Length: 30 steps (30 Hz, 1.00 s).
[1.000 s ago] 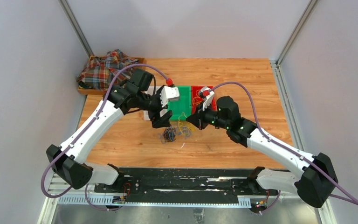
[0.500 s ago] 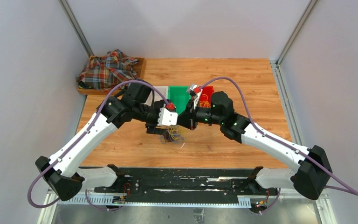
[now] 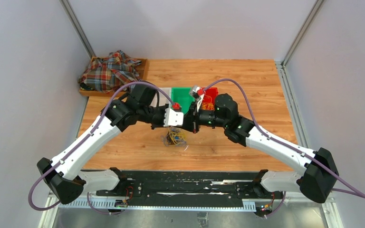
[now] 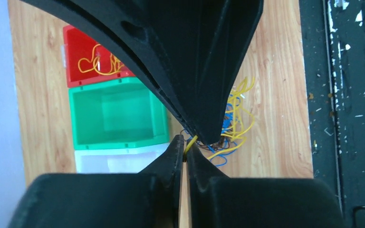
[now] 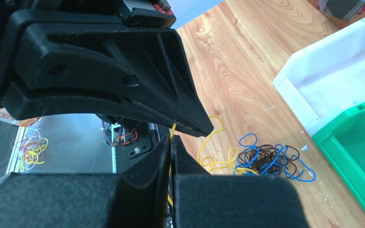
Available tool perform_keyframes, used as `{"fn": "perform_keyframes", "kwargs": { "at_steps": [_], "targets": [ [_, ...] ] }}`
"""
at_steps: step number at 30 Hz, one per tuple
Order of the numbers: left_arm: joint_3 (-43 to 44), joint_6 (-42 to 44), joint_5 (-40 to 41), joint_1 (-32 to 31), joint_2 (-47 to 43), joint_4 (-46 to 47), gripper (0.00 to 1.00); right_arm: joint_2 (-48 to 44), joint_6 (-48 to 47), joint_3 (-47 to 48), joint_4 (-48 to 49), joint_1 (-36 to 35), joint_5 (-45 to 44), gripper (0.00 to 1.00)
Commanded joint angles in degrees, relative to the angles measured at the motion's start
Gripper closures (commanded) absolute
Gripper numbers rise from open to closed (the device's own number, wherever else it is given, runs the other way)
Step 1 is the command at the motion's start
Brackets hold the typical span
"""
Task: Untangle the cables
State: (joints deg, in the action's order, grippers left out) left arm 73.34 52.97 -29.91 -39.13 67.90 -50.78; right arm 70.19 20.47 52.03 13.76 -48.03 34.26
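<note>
The cables [image 3: 175, 137] lie in a small yellow, blue and dark tangle on the wooden table near the front edge. My left gripper [image 3: 185, 122] and right gripper [image 3: 192, 122] meet tip to tip well above it. In the left wrist view the left gripper [image 4: 185, 144] is shut on a yellow cable [image 4: 191, 140] that rises from the tangle [image 4: 233, 128]. In the right wrist view the right gripper [image 5: 171, 141] is shut on the same yellow strand [image 5: 173, 128], with the tangle [image 5: 266, 159] on the wood beyond.
A white bin [image 4: 123, 161], a green bin [image 4: 119, 142] and a red bin [image 4: 76, 78] holding yellow cables stand in a row behind the tangle. A plaid cloth [image 3: 109, 71] lies on a wooden tray at the back left. The arms' mounting rail [image 3: 180, 183] runs along the near edge.
My left gripper stayed almost in place and shut on the yellow cable. The right arm shifted left and stayed shut.
</note>
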Motion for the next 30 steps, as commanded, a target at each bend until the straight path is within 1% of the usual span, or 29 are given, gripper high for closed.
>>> {"fn": "perform_keyframes", "kwargs": {
  "at_steps": [1, 4, 5, 6, 7, 8, 9, 11, 13, 14, 19, 24, 28, 30],
  "targets": [
    [2.7, -7.1, 2.6, -0.5, 0.2, 2.4, 0.98, -1.9, 1.9, -1.3, 3.7, -0.7, -3.1, 0.99],
    [2.6, -10.2, 3.8, -0.5, -1.1, 3.5, 0.99, -5.4, 2.8, -4.6, 5.9, -0.7, -9.7, 0.99],
    [2.9, -11.3, 4.5, -0.5, -1.6, 3.8, 1.00, -6.7, 3.3, -5.8, 6.5, -0.7, -13.9, 0.97],
    [3.4, -12.5, 5.4, -0.5, -1.9, 4.2, 1.00, -8.1, 3.6, -7.0, 6.7, -0.7, -19.0, 0.93],
    [4.1, -14.0, 6.7, -0.5, -2.0, 4.5, 0.99, -9.4, 3.7, -8.1, 6.3, -0.7, -24.2, 0.84],
    [5.2, -15.6, 8.2, -0.5, -1.7, 4.5, 1.00, -10.9, 4.1, -8.8, 5.1, -0.7, -29.7, 0.74],
    [6.5, -17.7, 10.4, -0.5, -1.3, 4.4, 1.00, -12.1, 4.0, -9.4, 4.4, -0.8, -33.2, 0.65],
    [9.4, -21.6, 12.7, -0.5, -0.8, 4.2, 1.00, -13.9, 2.7, -12.0, 6.8, -1.0, -34.8, 0.55],
    [11.3, -25.6, 13.3, -0.5, -0.6, 4.0, 1.00, -14.4, 0.7, -13.6, 10.2, -1.8, -33.5, 0.41],
    [11.9, -27.5, 13.2, -0.5, -0.6, 4.0, 1.00, -14.1, -1.1, -13.8, 11.0, -2.4, -33.2, 0.37],
    [13.7, -34.5, 11.7, -0.7, -0.8, 3.8, 1.00, -13.6, -4.8, -13.9, 13.7, -4.8, -33.0, 0.33],
    [16.0, -36.4, 11.1, -1.0, -0.1, 2.7, 1.00, -13.3, -7.3, -13.5, 18.8, -7.6, -38.3, 0.29],
    [17.6, -37.0, 10.2, -1.7, 0.4, 1.9, 1.00, -9.4, -7.8, -11.1, 21.2, -8.4, -42.5, 0.29],
    [18.7, -37.8, 9.4, -1.9, 0.7, 1.2, 1.00, -6.8, -7.4, -9.5, 21.0, -8.7, -46.1, 0.29]
  ]
}}
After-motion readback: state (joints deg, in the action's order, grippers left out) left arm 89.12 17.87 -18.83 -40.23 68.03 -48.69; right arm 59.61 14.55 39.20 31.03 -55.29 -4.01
